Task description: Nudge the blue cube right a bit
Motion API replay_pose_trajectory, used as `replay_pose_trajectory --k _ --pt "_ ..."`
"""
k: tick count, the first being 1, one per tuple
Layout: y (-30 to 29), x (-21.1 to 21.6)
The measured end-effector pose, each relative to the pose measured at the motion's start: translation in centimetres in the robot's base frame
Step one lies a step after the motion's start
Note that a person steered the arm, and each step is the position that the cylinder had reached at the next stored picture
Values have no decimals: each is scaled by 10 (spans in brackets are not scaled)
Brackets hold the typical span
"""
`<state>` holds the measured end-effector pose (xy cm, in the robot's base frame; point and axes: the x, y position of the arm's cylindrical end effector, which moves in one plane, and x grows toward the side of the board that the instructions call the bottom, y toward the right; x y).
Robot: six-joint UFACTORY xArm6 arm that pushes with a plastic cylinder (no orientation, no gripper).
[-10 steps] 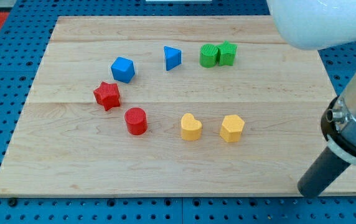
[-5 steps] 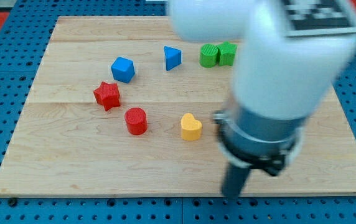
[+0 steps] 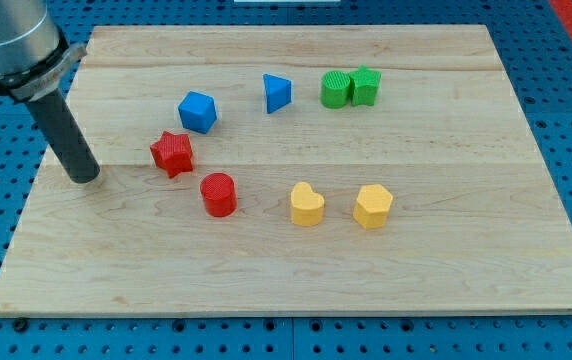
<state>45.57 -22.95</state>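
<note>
The blue cube (image 3: 197, 111) sits on the wooden board (image 3: 286, 260) in the upper left part. My tip (image 3: 84, 177) rests on the board near its left edge, well to the left of and below the blue cube, with the red star (image 3: 172, 153) between them and to the tip's right. The rod rises from the tip toward the view's top left. The tip touches no block.
A red cylinder (image 3: 218, 194) lies below the star. A blue triangle (image 3: 277, 93) is right of the cube. A green cylinder (image 3: 336, 89) and a green star-like block (image 3: 365, 85) touch at the top. A yellow heart (image 3: 307, 204) and a yellow hexagon (image 3: 373, 206) lie lower right.
The arm has swept from the board's lower right across to its left edge. No block has moved.
</note>
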Motion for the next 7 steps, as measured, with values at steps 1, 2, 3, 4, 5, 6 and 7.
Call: replay_pose_trajectory --k 1,2,3,4,5,6,7 --pt "4 -2" --pt "23 -5" --pt "23 -31" --pt "23 -68" --pt "38 -78" --pt "58 -88" --pt "80 -93"
